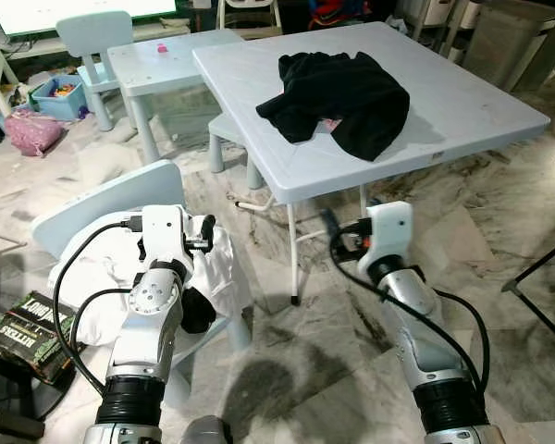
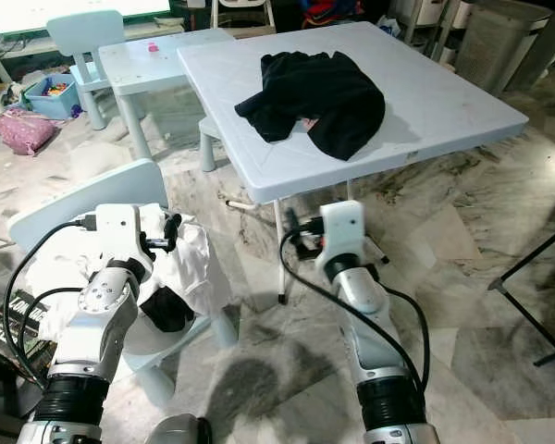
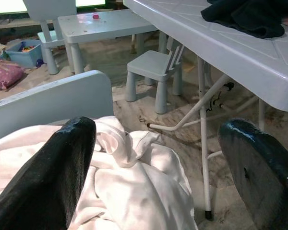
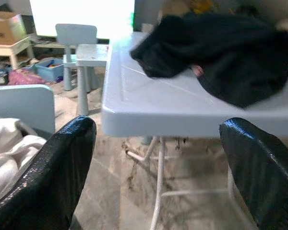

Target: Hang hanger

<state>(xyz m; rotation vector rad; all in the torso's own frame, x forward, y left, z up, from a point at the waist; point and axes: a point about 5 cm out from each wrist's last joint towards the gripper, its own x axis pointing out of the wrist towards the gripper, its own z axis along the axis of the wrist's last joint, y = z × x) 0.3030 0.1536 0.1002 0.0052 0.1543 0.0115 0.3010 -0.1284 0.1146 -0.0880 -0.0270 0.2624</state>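
On the folding table [image 1: 462, 102] lies a black garment [image 1: 338, 97], both end effectors elsewhere.

Readable only on the dark green box [image 1: 25, 331] lying on the floor by the small chair: white capitals, tilted to the head camera, part hidden by a black cable. Possibly "RITTERS" on the lower line and "MOVT" or similar above, though not certain. Smaller print beneath too tiny to make out. Same box cut off at the edge in the right eye view, letters partial there. No other legible writing anywhere else.
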